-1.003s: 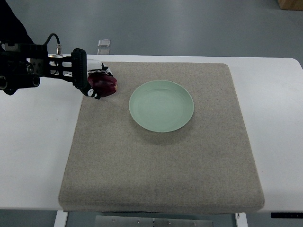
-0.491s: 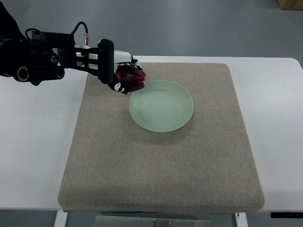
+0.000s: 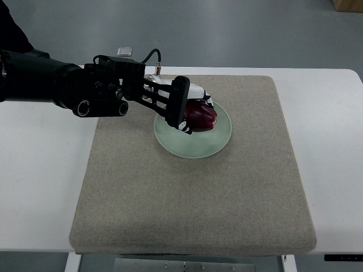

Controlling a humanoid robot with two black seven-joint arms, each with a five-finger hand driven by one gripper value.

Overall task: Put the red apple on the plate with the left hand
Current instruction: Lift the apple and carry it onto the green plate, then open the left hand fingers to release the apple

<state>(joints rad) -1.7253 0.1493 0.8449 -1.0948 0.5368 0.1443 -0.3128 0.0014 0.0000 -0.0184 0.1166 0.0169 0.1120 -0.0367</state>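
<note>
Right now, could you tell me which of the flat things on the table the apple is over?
The pale green plate, not the grey mat; the left hand holds the red apple there.

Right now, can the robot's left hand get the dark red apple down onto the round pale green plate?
Probably yes. The left hand holds the dark red apple right over the round pale green plate, and the plate shows nothing else on it. I cannot tell whether the apple touches it yet.

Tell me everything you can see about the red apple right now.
The red apple is dark red and glossy, roundish, its left part hidden by the fingers. The left hand grips it from the left, over the middle of the pale green plate. Whether it touches the plate cannot be told.
</note>
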